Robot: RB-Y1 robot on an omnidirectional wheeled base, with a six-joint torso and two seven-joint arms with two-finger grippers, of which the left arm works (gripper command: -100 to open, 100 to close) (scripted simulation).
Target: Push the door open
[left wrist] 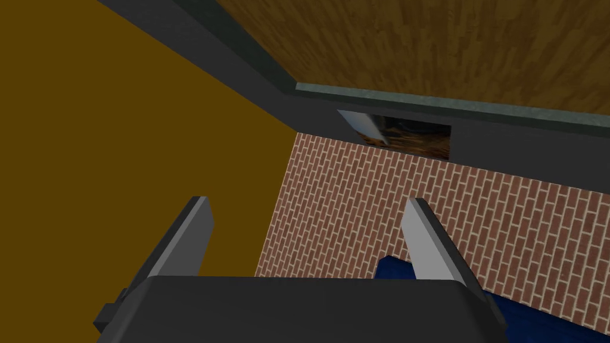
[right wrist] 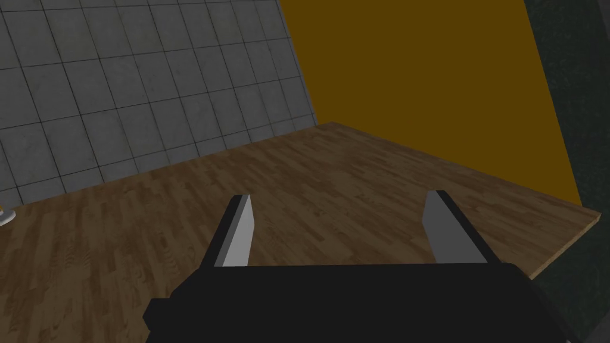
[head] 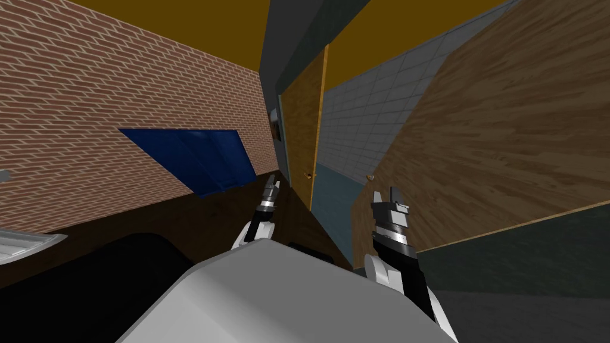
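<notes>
Head view — two wooden doors (head: 302, 128) (head: 506, 149); left gripper (head: 273, 187), right gripper (head: 385, 195) — fingers apart

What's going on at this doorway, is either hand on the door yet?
The robot stands close to a doorway. Its right hand, fingers open, points at the broad wood door on its right side. It is not touching the panel yet. Past the door's handle, a gap shows a grey tiled wall. The left hand, also open, is raised well away from the brick wall and holds nothing.
</notes>
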